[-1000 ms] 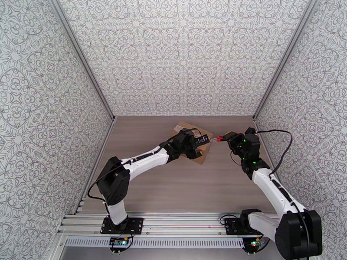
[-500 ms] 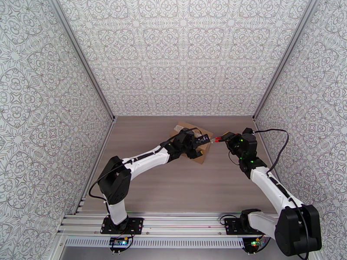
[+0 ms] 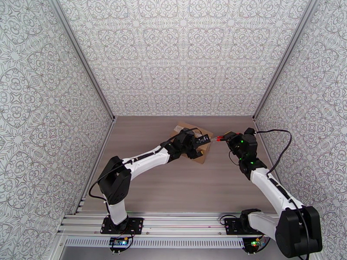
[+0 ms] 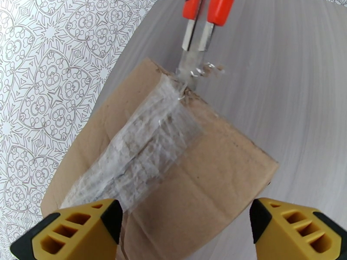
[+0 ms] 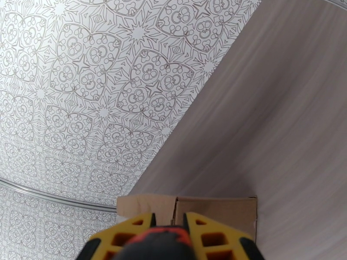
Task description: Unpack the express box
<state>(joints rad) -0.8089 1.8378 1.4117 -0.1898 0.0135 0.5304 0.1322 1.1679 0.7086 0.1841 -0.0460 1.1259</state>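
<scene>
I am watching the box (image 4: pixel 208 170), which is lying toward the far middle of the counter (image 4: pixel 295 83) with its taped seam facing up. The left end effector (image 4: pixel 185 215) is hanging over the near end with its yellow fingers spread to either side, though I cannot tell whether they are touching the cardboard. The right end effector (image 5: pixel 169 219) is pinching the knife (image 4: pixel 206 37) by its handle. Over the last second the right wrist has been easing a little toward the box, while the box and the left arm have stayed put. The blade tip is now sitting at the far edge, just where the tape (image 4: pixel 139 144) is ending, and the tape there is looking ragged. I am judging that the cut is only starting, with the seam and flaps not yet opened.
</scene>
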